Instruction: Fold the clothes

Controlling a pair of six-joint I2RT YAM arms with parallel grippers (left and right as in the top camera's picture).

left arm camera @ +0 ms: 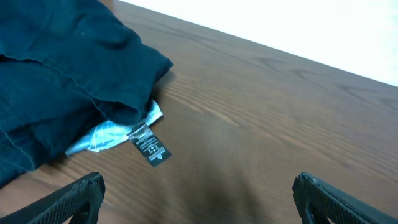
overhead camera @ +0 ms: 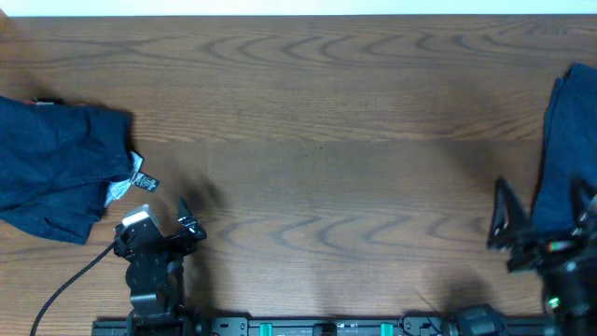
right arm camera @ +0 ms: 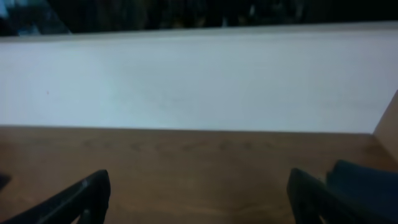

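Navy shorts (overhead camera: 56, 168) left on wood table (overhead camera: 326, 140), blue garment (overhead camera: 569, 149) right

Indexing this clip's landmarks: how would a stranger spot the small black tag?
On the wooden table, go to the dark blue garment at the left edge. At its lower right corner, beside pale lining, the black tag lies on bare wood, the only printed label in sight.

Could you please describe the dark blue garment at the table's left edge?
The dark blue garment is soft, creased cloth, bunched in loose folds on the wooden table, partly out of frame. A pale label and a small black tag stick out from its near right corner onto the wood. Nothing grips it.
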